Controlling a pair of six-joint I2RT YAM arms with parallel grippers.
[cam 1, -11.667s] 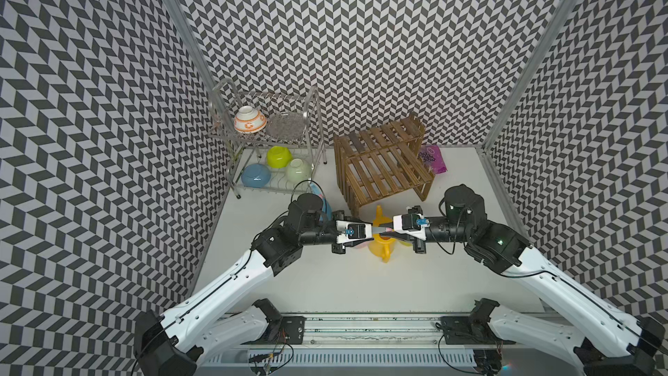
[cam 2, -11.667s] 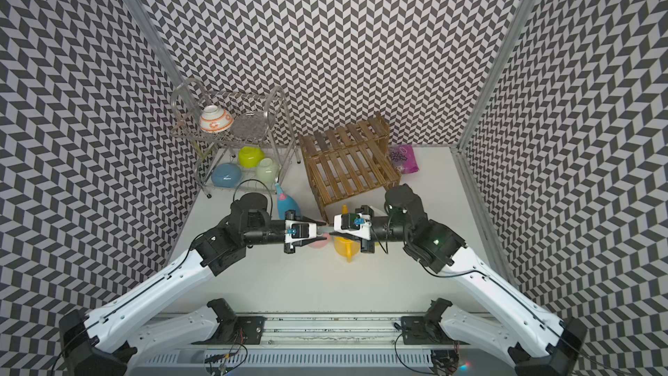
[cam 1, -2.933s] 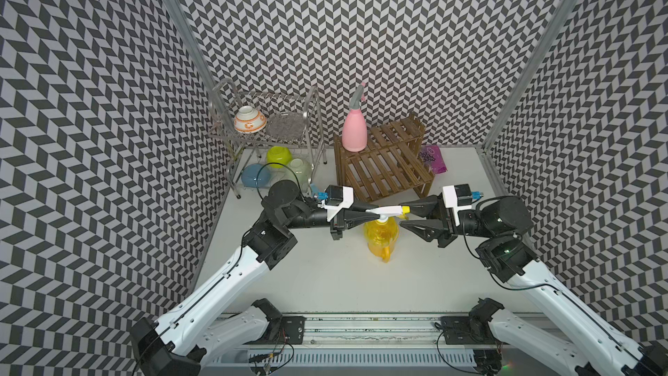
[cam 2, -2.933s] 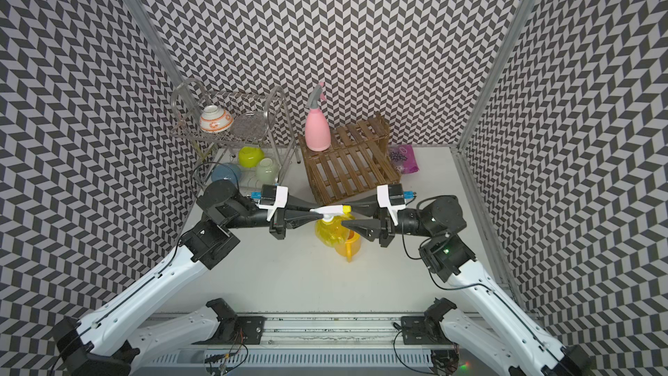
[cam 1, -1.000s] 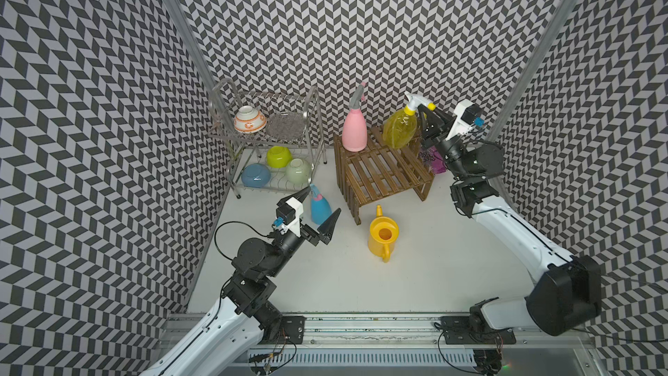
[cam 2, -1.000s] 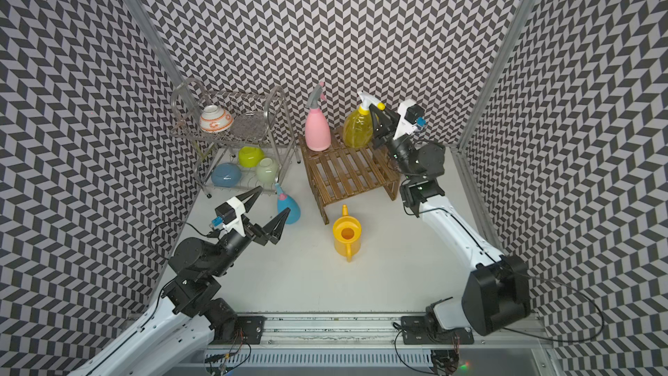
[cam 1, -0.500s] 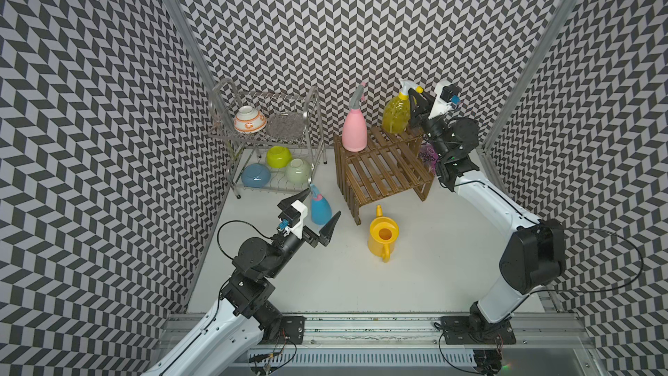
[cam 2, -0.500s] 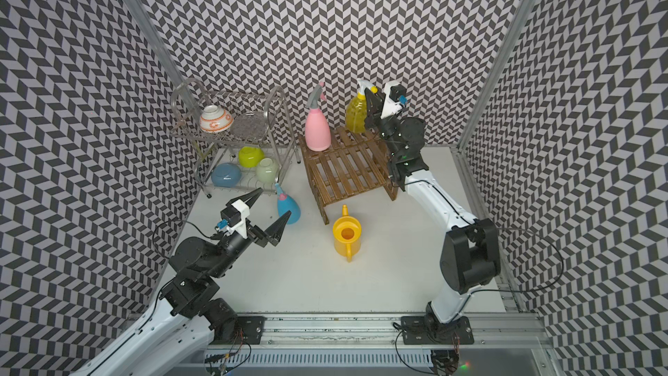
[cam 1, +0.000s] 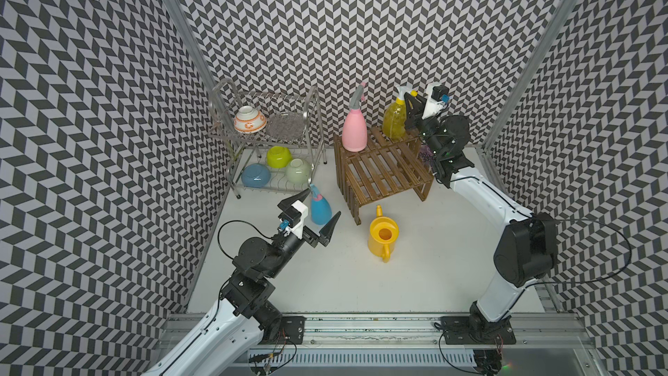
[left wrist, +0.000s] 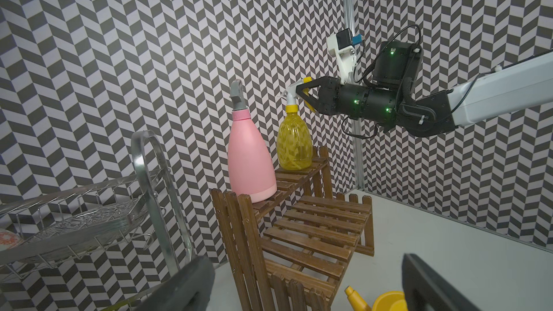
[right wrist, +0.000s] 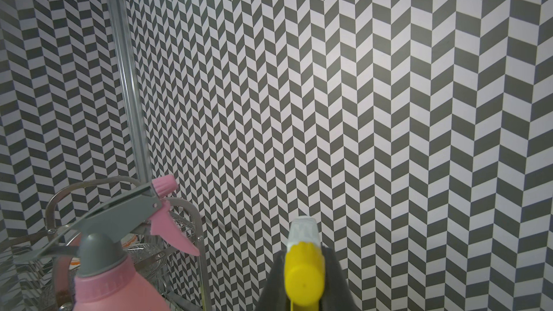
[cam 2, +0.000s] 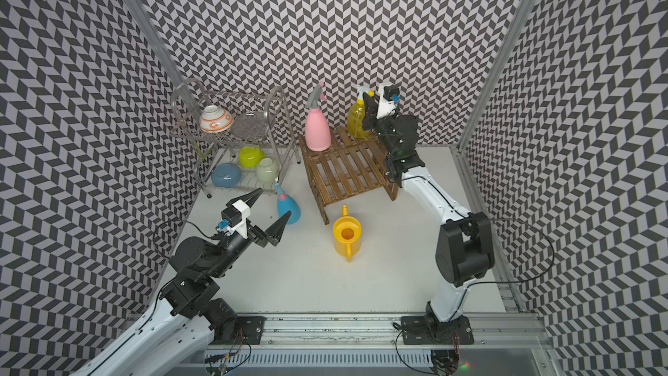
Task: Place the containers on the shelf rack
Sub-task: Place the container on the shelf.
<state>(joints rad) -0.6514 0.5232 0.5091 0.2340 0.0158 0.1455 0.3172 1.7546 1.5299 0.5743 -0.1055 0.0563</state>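
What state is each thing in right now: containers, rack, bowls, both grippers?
Pink bottle: upright on the rack's top step.
Sprayer: upright on the top step, head in the right gripper.
Blue bottle: standing on the table, off the rack.
Watering can: upright on the table, off the rack.
Rack: standing, two containers on it.
Left gripper: open, empty.
Right gripper: shut on the sprayer's head.
Bowls: resting in the wire rack.

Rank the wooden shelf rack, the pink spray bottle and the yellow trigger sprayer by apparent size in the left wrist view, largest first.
1. wooden shelf rack
2. pink spray bottle
3. yellow trigger sprayer
The pink bottle stands nearer the camera, so part of its lead over the sprayer may be perspective.
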